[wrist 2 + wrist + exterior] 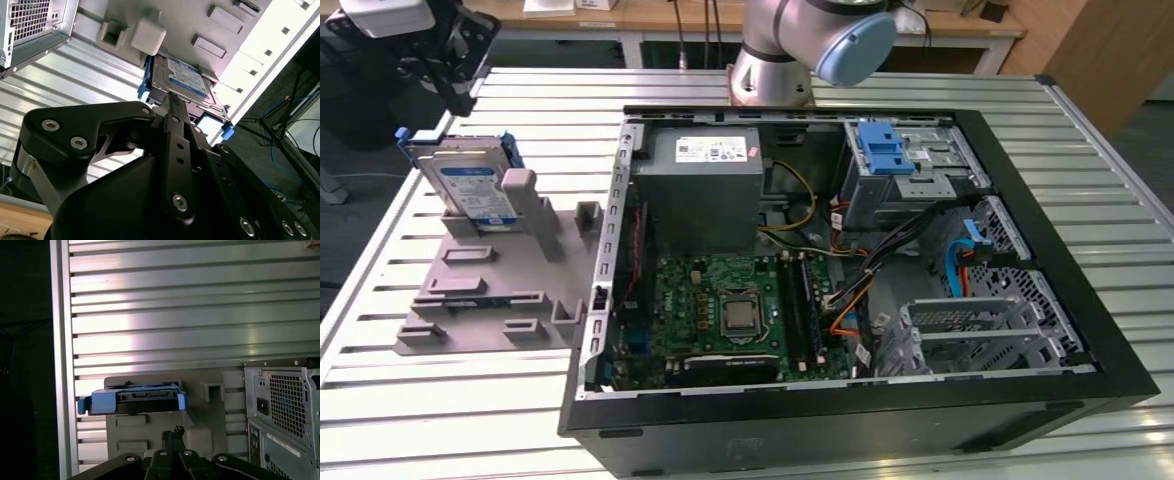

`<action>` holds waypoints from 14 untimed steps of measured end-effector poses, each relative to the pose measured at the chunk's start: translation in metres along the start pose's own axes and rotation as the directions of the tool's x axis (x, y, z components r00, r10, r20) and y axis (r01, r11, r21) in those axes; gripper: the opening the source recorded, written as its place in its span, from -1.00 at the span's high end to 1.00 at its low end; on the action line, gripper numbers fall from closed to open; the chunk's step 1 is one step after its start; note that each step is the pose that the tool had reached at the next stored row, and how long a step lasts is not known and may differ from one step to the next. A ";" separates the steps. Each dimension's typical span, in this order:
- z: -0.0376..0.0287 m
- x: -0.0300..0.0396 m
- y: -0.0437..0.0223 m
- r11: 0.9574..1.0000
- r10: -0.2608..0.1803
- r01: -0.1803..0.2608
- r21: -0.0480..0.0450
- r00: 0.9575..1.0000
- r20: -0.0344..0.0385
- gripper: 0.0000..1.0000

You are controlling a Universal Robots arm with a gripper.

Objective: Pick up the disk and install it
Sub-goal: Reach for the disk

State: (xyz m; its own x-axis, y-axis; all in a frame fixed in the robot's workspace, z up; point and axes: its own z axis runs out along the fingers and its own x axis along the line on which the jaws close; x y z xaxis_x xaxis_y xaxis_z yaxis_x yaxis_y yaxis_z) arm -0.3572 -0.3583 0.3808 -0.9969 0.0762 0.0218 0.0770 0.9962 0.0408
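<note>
Your black gripper point(454, 90) hangs well apart from the open black computer case point(854, 425), out on the exterior view's left, its fingers pressed together on nothing. Nearer the case you see the flat silver hard disk with blue side rails point(470, 185). It stands on edge in the grey plastic holder point(487, 300) just beside the case, untouched.

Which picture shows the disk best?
The second wrist view: the disk is close, with its labelled face and blue rails plain. The exterior view shows it farther off, standing in a grey holder. The first wrist view shows it edge-on.
</note>
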 end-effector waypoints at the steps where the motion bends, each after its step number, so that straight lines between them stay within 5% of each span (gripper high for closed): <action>1: 0.0001 0.0015 0.0003 1.000 0.000 0.000 0.000 1.000 0.000 0.79; 14: 0.0020 0.0168 0.0038 1.000 0.000 0.000 0.000 1.000 0.000 0.79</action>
State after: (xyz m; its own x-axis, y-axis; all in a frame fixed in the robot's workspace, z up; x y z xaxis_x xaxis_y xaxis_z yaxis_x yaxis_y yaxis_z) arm -0.3737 -0.3532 0.3793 -0.9969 0.0762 0.0217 0.0771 0.9962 0.0409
